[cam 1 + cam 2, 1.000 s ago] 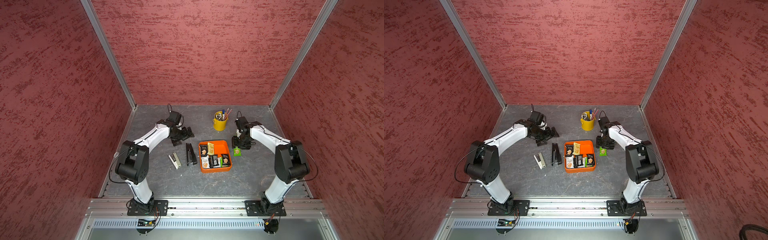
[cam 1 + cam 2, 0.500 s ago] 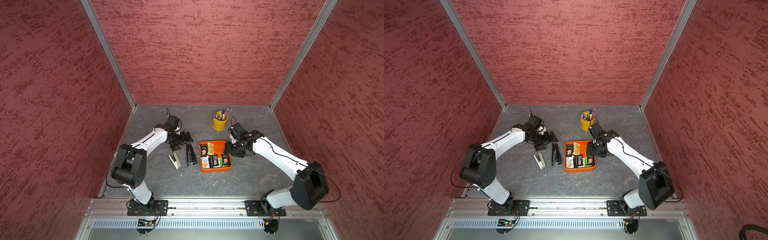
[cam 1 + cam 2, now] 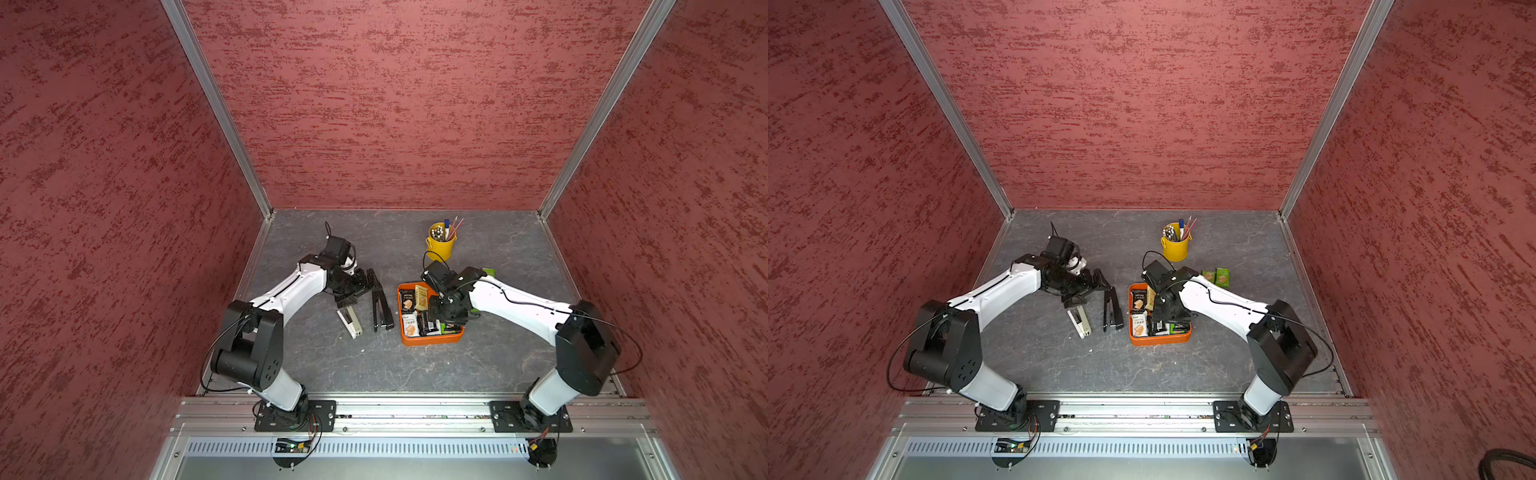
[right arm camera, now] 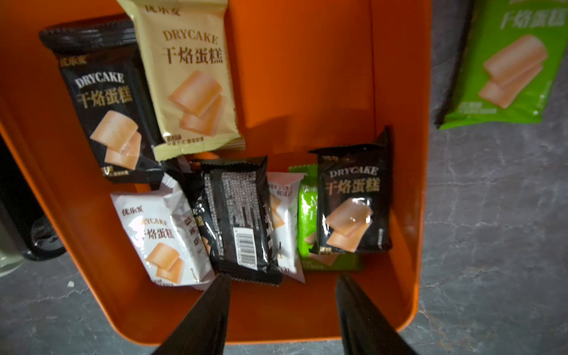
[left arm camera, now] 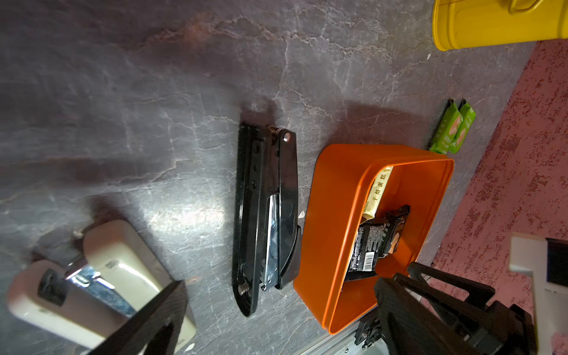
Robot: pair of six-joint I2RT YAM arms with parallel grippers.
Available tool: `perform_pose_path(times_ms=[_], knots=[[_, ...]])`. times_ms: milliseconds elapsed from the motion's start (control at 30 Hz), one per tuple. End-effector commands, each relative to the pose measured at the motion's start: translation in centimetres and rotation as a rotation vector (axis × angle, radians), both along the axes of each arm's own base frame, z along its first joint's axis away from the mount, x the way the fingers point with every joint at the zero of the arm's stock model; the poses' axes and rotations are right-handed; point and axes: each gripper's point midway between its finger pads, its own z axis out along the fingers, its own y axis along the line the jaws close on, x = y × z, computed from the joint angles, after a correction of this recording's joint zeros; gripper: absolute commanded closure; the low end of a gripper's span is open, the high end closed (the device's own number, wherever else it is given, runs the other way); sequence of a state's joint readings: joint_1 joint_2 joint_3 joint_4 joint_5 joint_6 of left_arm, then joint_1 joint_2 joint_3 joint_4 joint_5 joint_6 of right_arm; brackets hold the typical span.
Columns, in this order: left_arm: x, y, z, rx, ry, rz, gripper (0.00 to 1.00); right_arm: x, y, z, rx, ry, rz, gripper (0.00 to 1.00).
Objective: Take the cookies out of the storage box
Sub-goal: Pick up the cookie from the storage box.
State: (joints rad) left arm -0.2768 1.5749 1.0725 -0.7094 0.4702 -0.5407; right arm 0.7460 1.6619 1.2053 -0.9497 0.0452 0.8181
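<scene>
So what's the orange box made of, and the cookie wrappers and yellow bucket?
The storage box looks like smooth moulded plastic: one even orange, rounded corners, sheen. The cookies sit in thin glossy film, plastic or foil-lined: crinkles, glare spots, zigzag sealed ends. The yellow bucket, glossy with a lipped edge, may be painted metal or plastic.

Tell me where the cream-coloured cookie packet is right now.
In a top view the cream packet lies inside the storage box, in its far half, left of centre, overlapping a black packet on its left.
</scene>
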Motion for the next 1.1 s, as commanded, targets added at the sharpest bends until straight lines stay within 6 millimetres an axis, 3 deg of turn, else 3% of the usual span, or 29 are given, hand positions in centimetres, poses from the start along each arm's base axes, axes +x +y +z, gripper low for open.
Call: perform_pose_path(times_ms=[0, 333, 567, 1067], knots=[[-0.2, 0.5, 0.4, -0.007, -0.025, -0.009, 0.00, 1.0, -1.4, 0.0, -0.103, -0.038, -0.074, 0.45], [-0.1, 1.7, 0.6, -0.005, -0.037, 0.019, 0.00, 1.5, -2.0, -1.7, -0.189, -0.021, -0.085, 0.51], [0.4, 2.2, 0.7, -0.008, -0.039, 0.026, 0.00, 2.0, -1.3, -2.9, -0.196, 0.002, -0.074, 0.51], [0.3, 2.5, 0.9, -0.013, -0.040, 0.036, 0.00, 3.0, 2.6, -2.3, -0.001, -0.019, -0.052, 0.52]])
